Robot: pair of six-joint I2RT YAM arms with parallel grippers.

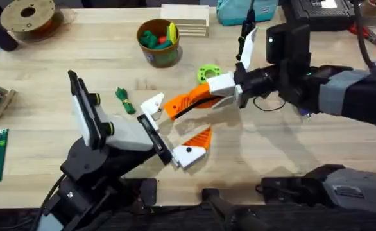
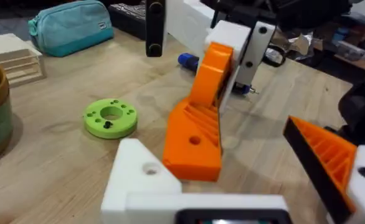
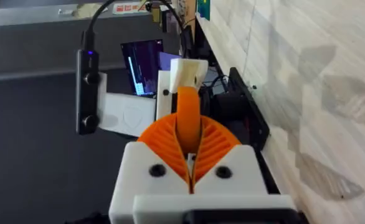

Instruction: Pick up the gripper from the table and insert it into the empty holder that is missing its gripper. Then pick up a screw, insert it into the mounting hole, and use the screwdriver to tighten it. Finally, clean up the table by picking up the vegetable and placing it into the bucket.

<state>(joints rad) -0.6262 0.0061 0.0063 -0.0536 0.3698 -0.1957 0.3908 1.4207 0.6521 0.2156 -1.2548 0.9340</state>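
Orange gripper (image 1: 187,101) sits clamped in the right gripper (image 1: 204,96) near the tabletop's middle, its tip against the holder (image 1: 152,106) — the left gripper (image 1: 172,131) gapes open. Vegetable (image 1: 124,101) lies just beyond; bucket (image 1: 158,43) stands toward the far edge.
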